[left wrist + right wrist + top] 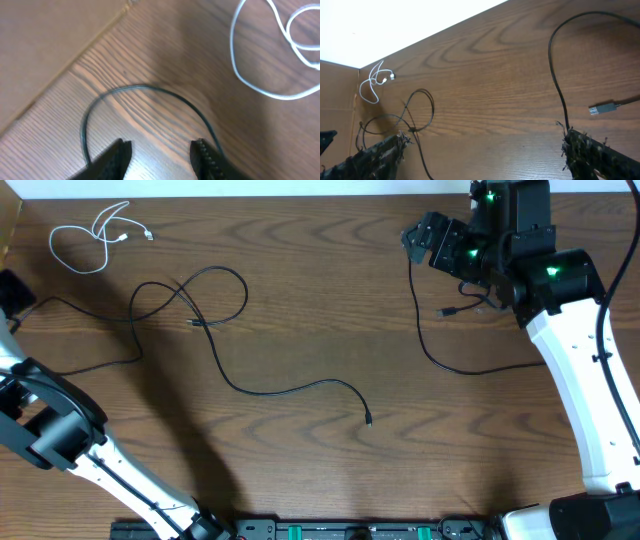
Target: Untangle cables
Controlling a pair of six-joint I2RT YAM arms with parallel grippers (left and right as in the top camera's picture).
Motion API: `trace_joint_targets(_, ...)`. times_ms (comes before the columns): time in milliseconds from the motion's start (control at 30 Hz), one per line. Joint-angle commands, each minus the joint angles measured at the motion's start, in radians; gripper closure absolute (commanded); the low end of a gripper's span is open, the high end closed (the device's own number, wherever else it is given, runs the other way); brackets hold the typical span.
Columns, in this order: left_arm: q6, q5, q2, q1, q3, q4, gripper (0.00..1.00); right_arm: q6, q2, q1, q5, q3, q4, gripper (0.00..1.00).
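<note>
At the far left your left gripper (pixel 160 148) stands open at a middling width and holds nothing. In its wrist view a black arc of cord bows across just ahead of the two fingertips and runs back down past the outside of each. That arc is the left tail of the long black cable (pixel 270 393), so the left arm is much the nearer one to it. The cable's long axis runs rightward from the gripper across the table (pixel 300 280). It crosses itself in a loose loop left of centre, then trails down to a free plug near the middle. There is a small dark lump at the crossing, and you cannot tell from here whether it is a plug of a second cord or a kink in the same one. The white cable (pixel 103 240) lies in its own small coil in the top left corner, beside the black tail but apart from it. Well to the right, the other black cable (pixel 445 367) lies alone in an open curve, its flat plug resting on the wood. The right gripper (pixel 485 135) is spread wide and empty, with that cord passing just beside its right finger.
</note>
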Motion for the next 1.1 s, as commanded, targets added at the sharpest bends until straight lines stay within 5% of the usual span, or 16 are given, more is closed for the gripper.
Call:
trace_joint_targets(0, -0.006, -0.013, 0.04, 0.01, 0.004, -0.026, 0.7, -0.033, 0.002, 0.006, 0.007, 0.005, 0.001, 0.01)
trace_joint_targets(100, -0.008, -0.136, 0.063, 0.01, -0.011, -0.04, 0.92, -0.04, 0.002, 0.006, 0.007, 0.005, 0.001, 0.01)
trace_joint_targets(233, -0.004, -0.24, 0.095, 0.012, -0.023, -0.044, 0.92, -0.04, 0.003, 0.006, 0.008, 0.005, 0.002, 0.01)
trace_joint_targets(1067, 0.134, -0.243, 0.236, 0.1, -0.037, 0.127, 0.92, -0.039, 0.003, 0.006, 0.008, 0.005, -0.03, 0.01)
